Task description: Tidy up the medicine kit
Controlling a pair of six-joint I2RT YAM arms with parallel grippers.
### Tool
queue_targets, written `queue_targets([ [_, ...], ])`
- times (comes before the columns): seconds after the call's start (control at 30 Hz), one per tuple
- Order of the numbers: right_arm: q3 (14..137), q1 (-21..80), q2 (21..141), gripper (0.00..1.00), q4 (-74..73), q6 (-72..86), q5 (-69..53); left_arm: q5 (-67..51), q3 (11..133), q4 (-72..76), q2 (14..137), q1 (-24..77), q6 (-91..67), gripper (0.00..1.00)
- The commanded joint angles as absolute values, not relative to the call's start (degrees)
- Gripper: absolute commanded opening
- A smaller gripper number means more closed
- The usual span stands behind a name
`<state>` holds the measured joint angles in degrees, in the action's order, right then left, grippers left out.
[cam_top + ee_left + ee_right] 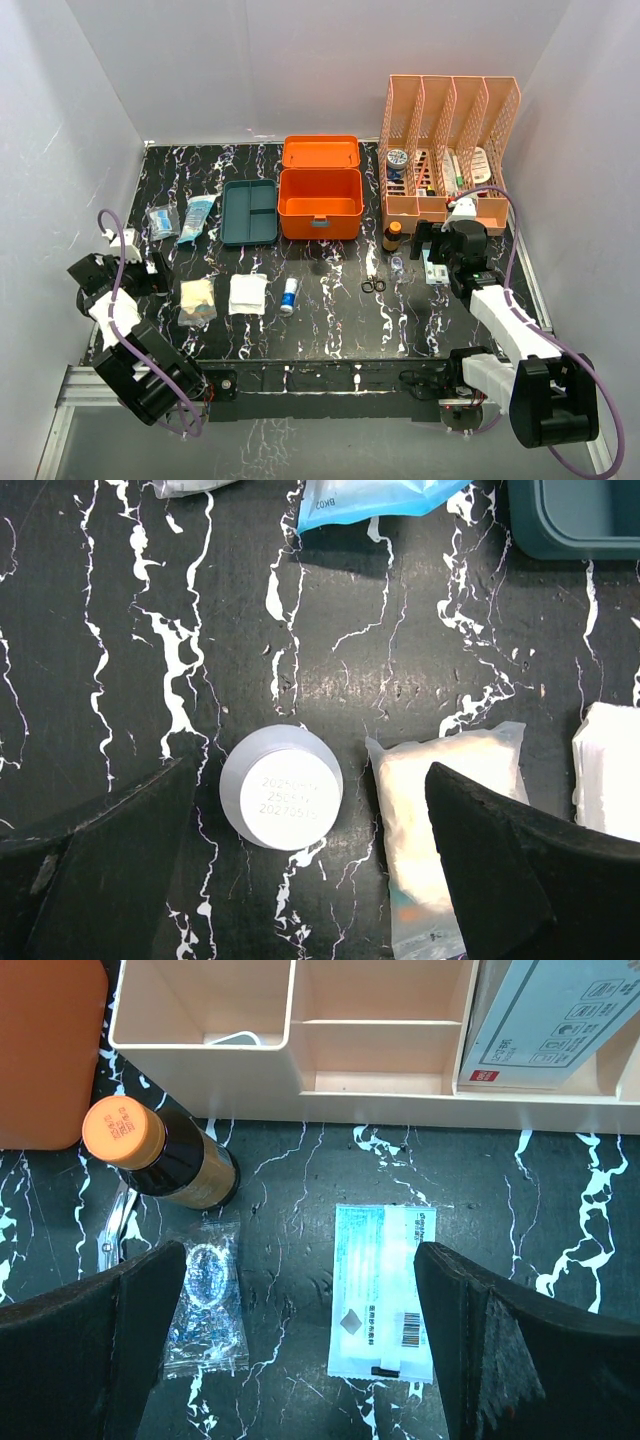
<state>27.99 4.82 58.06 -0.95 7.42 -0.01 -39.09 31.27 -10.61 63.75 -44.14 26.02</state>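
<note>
Both end effectors are hanging over the counter (340, 310) with fingers spread wide, gripping nothing. The medicine kit (300, 215) is sitting open, ahead and to the right of the left end effector (312, 780) and ahead-left of the right end effector (300, 1260), well apart from both. Its teal tray (250, 212) is lying out just beside it. Directly beneath the left one a white round cap (281, 800) is standing, with a soft white packet (440, 820) just to its right. Beneath the right one a pale-blue sachet (385, 1305) and a clear packet (207, 1305) are lying, with a brown bottle (160, 1160) just ahead. The kit is looking stiff, light and smooth-walled, so probably slippery. Pinching a thin wall rim seems safest, not the hinged lid.
</note>
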Motion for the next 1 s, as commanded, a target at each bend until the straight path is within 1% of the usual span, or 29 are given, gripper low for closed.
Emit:
queue_targets([
  [0.0,31.01,5.09,58.09,0.98,3.73,7.40,-0.29,-41.73,32.00,-11.88,64.18,-44.47,31.33,0.97],
  [0.3,30.55,5.09,56.74,0.98,3.13,8.61,0.56,-42.63,29.22,-10.00,65.10,-44.47,34.61,0.94],
  [0.47,30.68,5.09,56.30,0.98,2.81,9.23,0.85,-42.54,28.72,-9.72,66.64,-44.49,35.37,0.90],
  [0.67,30.52,5.10,56.07,0.98,2.81,9.92,0.88,-42.87,27.02,-4.56,66.73,-44.49,32.88,0.79],
  [0.97,30.14,5.09,56.22,0.98,3.50,9.76,0.98,-43.78,22.12,5.28,65.03,-44.48,27.38,0.77],
])
